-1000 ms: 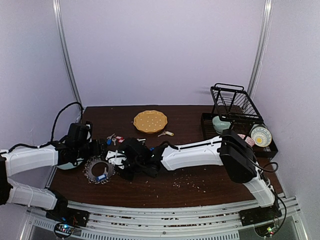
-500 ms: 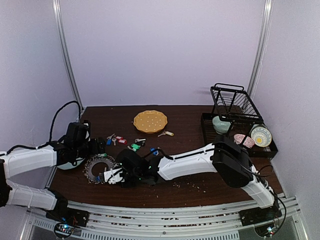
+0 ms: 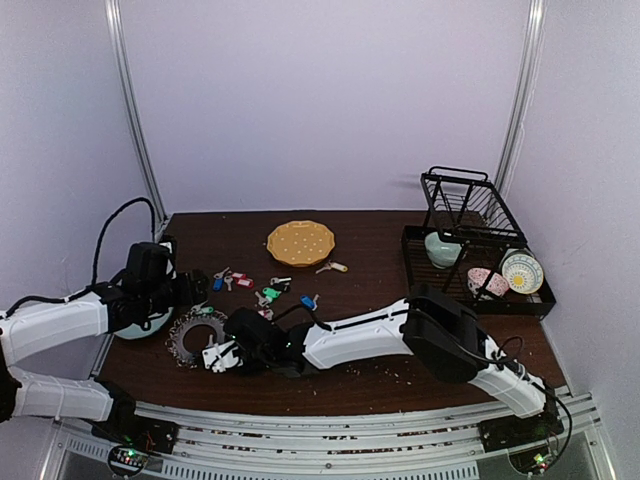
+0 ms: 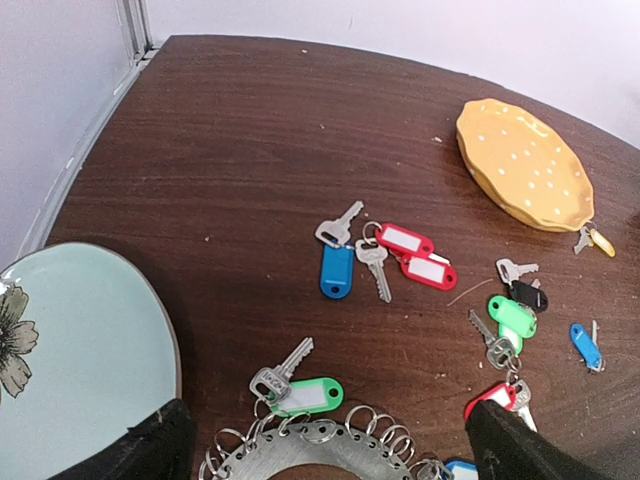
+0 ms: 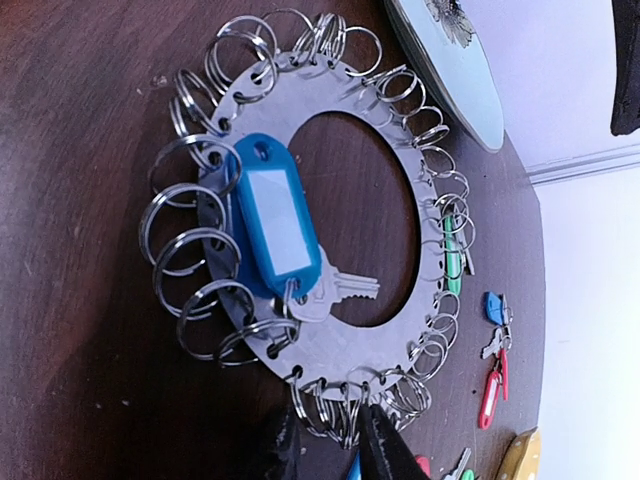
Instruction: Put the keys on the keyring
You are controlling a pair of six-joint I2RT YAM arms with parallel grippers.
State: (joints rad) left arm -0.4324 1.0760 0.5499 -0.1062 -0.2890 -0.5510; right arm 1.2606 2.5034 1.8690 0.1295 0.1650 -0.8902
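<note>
My right tool is sitting low over the near left part of the table, its tips right at the near right rim of the keyring. Its two fingers are standing only a narrow gap apart, with a few of the small wire loops bunching between them. I cannot tell whether they are pinching a loop or only straddling it. A blue-tagged key is lying across the ring's flat metal band, its blade poking into the open middle.

My left tool is hanging spread wide and gripping nothing, just beyond the far left side of the keyring, so that only the ring's far rim is showing between its fingers. A green-tagged key is lying against the loops on that far rim. Whether it is threaded on, I cannot tell.

The loose keys are lying scattered on the table just beyond the ring and to its right. They are carrying blue, red, green and black tags, and some are touching one another. An orange plate is sitting farther back, well apart from the ring, with one more small key just beside its right edge. A pale green plate with a flower print is sitting just left of the ring.
</note>
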